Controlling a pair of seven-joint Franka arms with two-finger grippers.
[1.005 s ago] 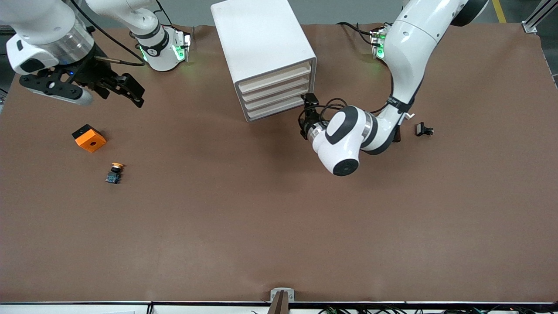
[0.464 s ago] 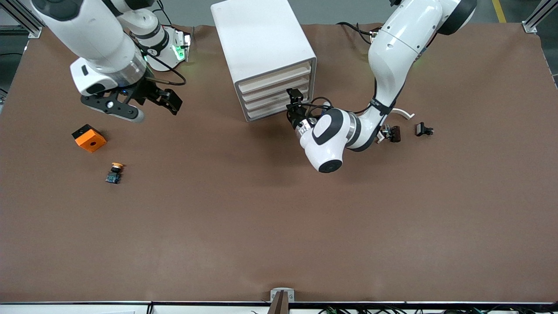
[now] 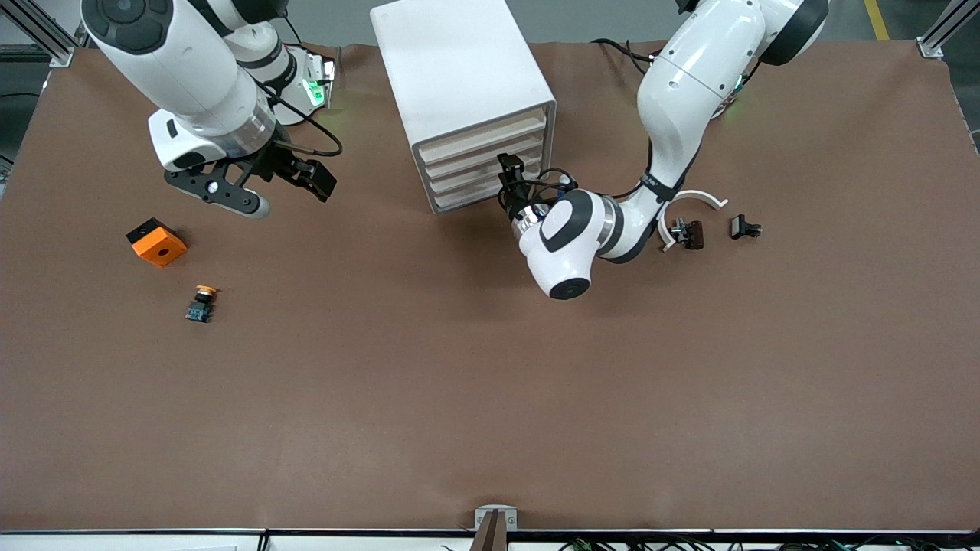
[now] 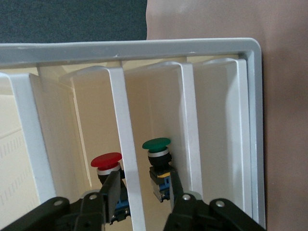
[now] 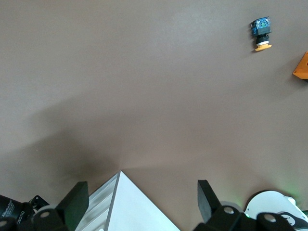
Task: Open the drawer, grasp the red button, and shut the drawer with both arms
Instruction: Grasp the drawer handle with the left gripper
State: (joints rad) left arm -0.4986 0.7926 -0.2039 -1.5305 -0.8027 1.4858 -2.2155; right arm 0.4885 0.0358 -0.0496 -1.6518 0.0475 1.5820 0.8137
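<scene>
I have the left gripper [image 3: 511,177] at the cabinet [image 3: 459,92] front, its fingers [image 4: 111,185] spread either side of a drawer [image 4: 126,144] front, not yet clamped. The red button [image 4: 107,166] sits inside. Nothing is pulled out yet; opening, grabbing and closing all remain. The right gripper [image 3: 295,174] hangs open and empty at the cabinet's nine o'clock.

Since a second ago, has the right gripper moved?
Yes. The right gripper has swung from near the table's edge toward the cabinet, away from the orange cube.
</scene>
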